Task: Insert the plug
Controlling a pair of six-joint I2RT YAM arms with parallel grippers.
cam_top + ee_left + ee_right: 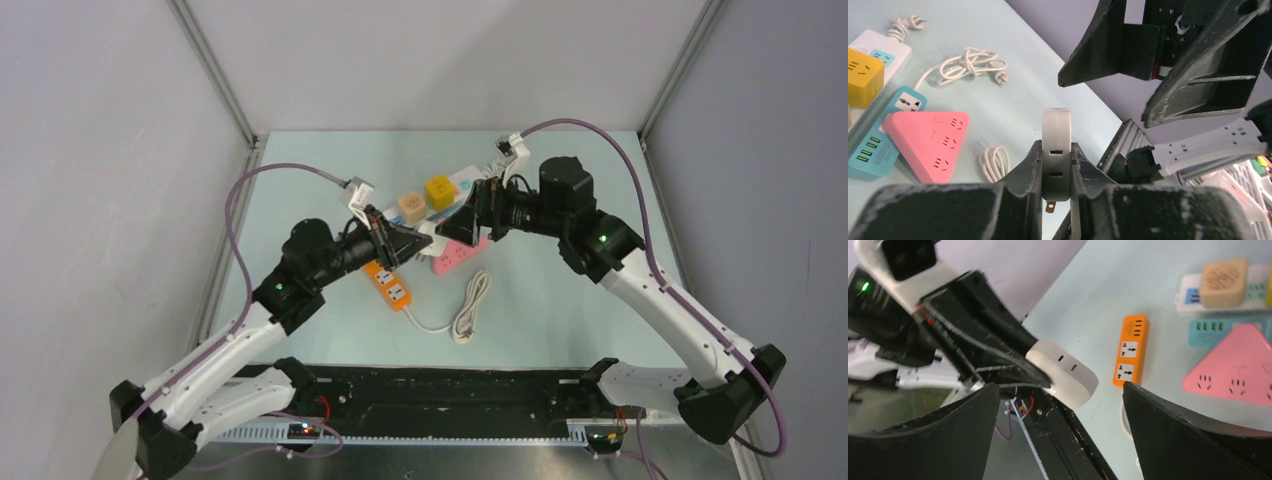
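Left gripper pinches the white plug across its flat faces, aloft over the table, facing the wide-open right gripper, and it looks light, rigid and slick-shelled, so those broad faces seem the safest hold.

plug — white | triangular strip — pink | slim strip orange | cube yellow

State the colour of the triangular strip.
Pink. The strip shows best in the left wrist view.
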